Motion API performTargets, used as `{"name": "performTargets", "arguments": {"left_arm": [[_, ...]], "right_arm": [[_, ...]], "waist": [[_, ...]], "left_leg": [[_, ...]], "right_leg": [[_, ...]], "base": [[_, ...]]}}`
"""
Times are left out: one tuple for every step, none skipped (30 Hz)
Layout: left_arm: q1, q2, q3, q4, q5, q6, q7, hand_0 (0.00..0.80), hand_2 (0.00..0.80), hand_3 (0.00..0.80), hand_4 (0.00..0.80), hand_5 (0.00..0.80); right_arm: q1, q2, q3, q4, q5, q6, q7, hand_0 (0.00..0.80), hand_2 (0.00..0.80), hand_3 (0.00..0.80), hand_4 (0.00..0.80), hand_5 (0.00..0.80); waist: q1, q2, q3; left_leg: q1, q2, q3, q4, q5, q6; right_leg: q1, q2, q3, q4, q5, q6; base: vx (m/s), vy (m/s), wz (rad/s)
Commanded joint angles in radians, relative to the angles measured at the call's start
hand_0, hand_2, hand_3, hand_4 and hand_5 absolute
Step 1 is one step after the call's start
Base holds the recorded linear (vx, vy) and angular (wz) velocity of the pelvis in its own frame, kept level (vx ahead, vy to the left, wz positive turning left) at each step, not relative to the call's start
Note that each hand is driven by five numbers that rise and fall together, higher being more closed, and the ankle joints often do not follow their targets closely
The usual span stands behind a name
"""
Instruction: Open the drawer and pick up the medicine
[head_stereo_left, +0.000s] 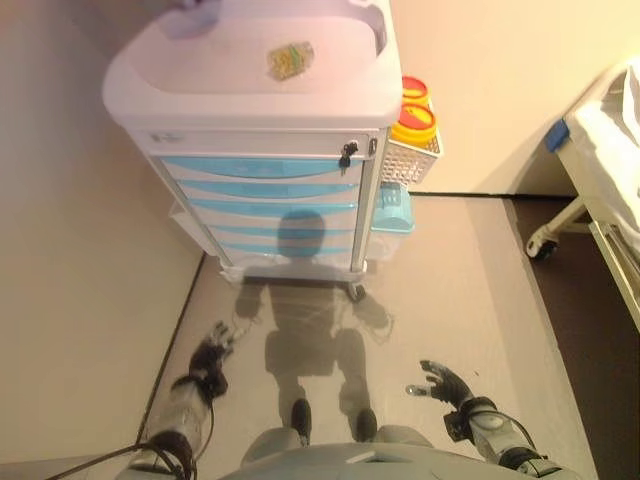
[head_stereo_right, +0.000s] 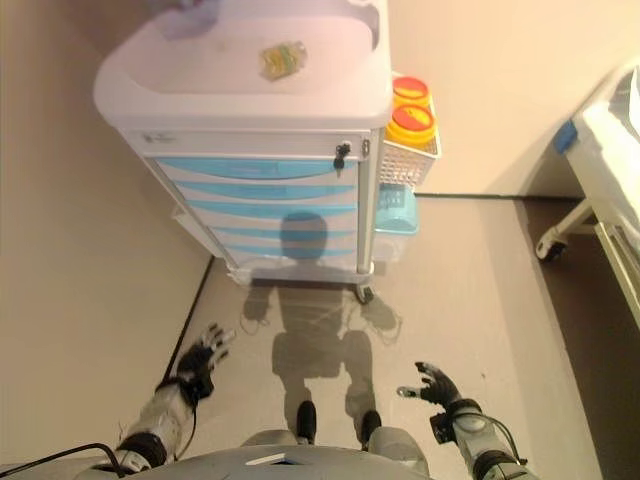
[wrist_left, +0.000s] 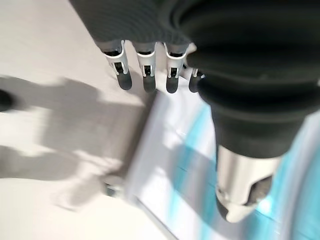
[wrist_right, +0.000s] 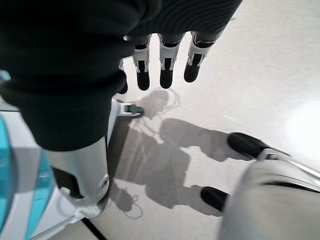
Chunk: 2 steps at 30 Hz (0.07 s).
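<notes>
A white medical cart (head_stereo_left: 250, 90) with several shut light-blue drawers (head_stereo_left: 262, 168) stands ahead of me against the wall. A small yellow-green packet of medicine (head_stereo_left: 290, 60) lies on the cart's top. My left hand (head_stereo_left: 210, 352) hangs low at the left with fingers relaxed and empty, well short of the cart. My right hand (head_stereo_left: 443, 381) hangs low at the right, open and empty. The left wrist view shows the drawer fronts (wrist_left: 200, 180) past the fingers (wrist_left: 145, 75).
A white wire basket (head_stereo_left: 412, 155) on the cart's right side holds two yellow containers with red lids (head_stereo_left: 414, 122). A light-blue bin (head_stereo_left: 392, 210) hangs below it. A bed frame on wheels (head_stereo_left: 590, 190) stands at the far right. A wall runs along the left.
</notes>
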Motion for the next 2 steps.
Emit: {"name": "performTargets", "arguments": {"left_arm": [[-0.038,-0.016,-0.033,0.096,0.151,-0.037,-0.029,0.0,0.0,0.0,0.0,0.0],[-0.036,-0.02,-0.04,0.11,0.142,-0.033,-0.039,0.0,0.0,0.0,0.0,0.0]], "right_arm": [[-0.018,0.028,-0.004,0.017,-0.044,0.007,-0.004,0.0,0.0,0.0,0.0,0.0],[-0.019,0.031,-0.004,0.023,-0.048,0.01,-0.005,0.0,0.0,0.0,0.0,0.0]], "waist": [[0.012,-0.056,-0.019],[0.012,-0.056,-0.021]], "left_leg": [[0.014,-0.037,0.035,0.029,-0.112,0.01],[0.018,-0.037,0.035,0.024,-0.111,0.011]], "right_leg": [[0.036,-0.024,-0.018,-0.046,0.019,0.048],[0.039,-0.024,-0.019,-0.048,0.018,0.049]], "base": [[-0.025,-0.046,0.03],[-0.015,-0.029,0.03]]}}
